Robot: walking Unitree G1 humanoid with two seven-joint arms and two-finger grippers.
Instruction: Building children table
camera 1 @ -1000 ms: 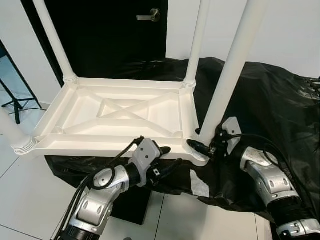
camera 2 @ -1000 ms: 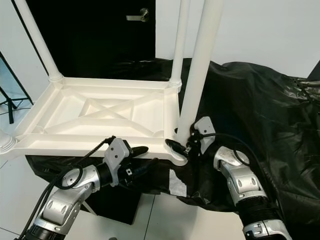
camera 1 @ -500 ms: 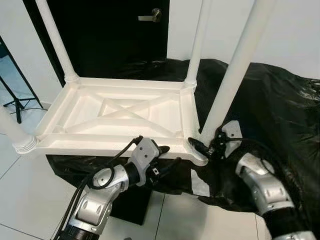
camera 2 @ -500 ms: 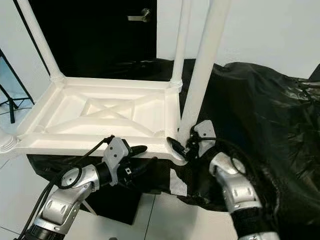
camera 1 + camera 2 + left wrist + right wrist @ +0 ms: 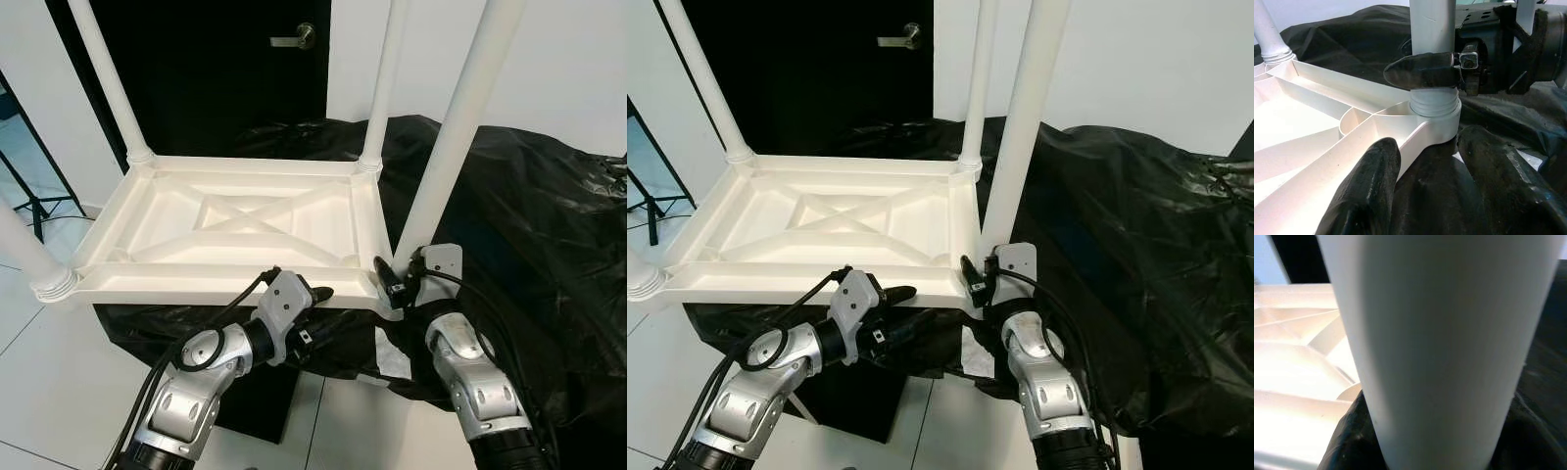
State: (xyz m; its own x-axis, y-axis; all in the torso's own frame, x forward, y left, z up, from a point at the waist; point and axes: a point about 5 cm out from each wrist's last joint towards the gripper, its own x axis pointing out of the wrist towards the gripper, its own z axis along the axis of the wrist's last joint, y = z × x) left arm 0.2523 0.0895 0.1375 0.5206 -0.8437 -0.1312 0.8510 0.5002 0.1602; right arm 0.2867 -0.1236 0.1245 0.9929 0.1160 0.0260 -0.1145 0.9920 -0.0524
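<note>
Black sheet [image 5: 529,206] under tabletop [image 5: 235,230]; right tool [image 5: 392,279] clamps leg [image 5: 446,147]

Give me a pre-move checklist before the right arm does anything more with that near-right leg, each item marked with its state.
1. Right gripper has the near-right leg: ok, its fingers clamp the leg just above the threaded collar.
2. Leg seated in the corner socket of the upside-down table top: ok for being in the socket; how far it is screwed in, cannot tell.
3. Leg upright: not ok, it leans away from the table top, unlike the far-right leg.
4. Left gripper bracing the table top: cannot tell; its fingers are open at the near edge, one over the rim.
5. Black plastic sheet out of the socket: ok.
</note>
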